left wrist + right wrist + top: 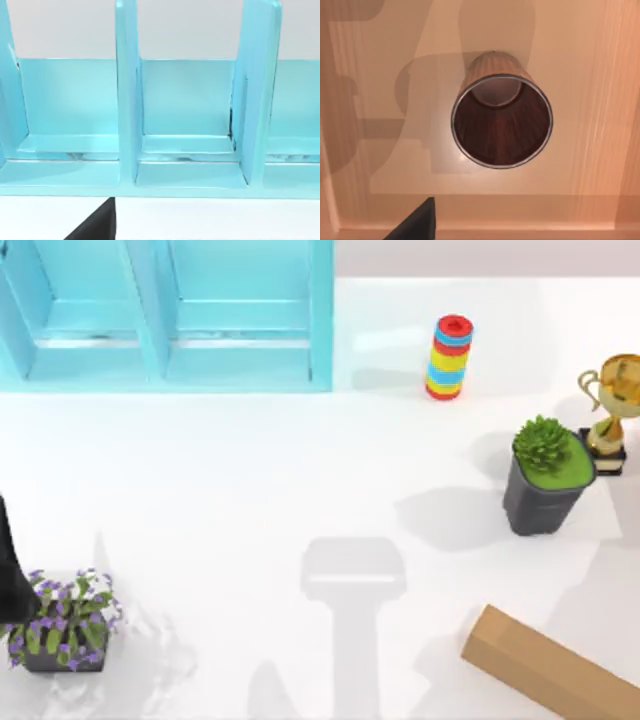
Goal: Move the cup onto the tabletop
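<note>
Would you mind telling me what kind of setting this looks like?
Probably a rendered tabletop test scene: a plain white tabletop with a light-blue cabinet, a ring stack, a trophy and potted plants.

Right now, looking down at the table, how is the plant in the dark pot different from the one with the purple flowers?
The dark pot plant stands near the table's right side beside the gold trophy; the purple flower plant sits at the lower left. The dark pot plant looks taller, with one green rosette on green moss; the purple flower plant looks lower, its pot squarer, thick with small blossoms. Both stand upright on the white tabletop.
</note>
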